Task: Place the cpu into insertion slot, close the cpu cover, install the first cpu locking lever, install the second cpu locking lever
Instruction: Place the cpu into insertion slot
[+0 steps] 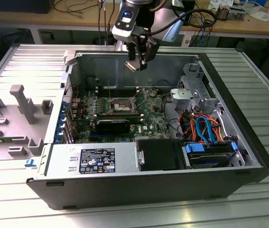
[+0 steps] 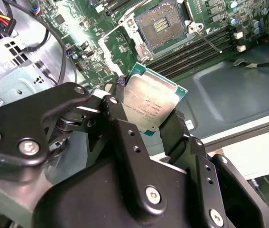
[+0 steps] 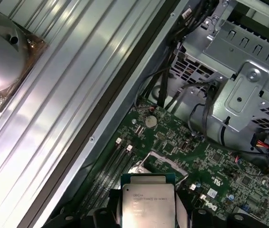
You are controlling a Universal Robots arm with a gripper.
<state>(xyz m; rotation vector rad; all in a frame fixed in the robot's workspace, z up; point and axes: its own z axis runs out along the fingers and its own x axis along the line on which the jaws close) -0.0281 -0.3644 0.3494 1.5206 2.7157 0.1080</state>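
My gripper (image 1: 135, 63) hangs above the open computer case, near its far wall, shut on the cpu (image 1: 132, 66). In both wrist views the cpu (image 2: 149, 103) (image 3: 148, 203) is a flat silvery square with a green edge, clamped between two black fingers (image 2: 174, 128). The insertion slot (image 1: 120, 104) (image 2: 162, 23) is a dark square socket with a silver rim on the green motherboard, uncovered and empty, well below the cpu. A thin silver frame, the cpu cover (image 3: 165, 161), stands raised beside the socket. Thin lever rods (image 2: 209, 42) stick up near it.
A black graphics card (image 1: 113, 126) lies in front of the socket, and long memory slots (image 2: 205, 50) run beside it. The power supply (image 1: 96, 159) fills the case's near side. A silver drive cage (image 1: 191, 95) and coloured cables (image 1: 205, 130) stand at the exterior view's right.
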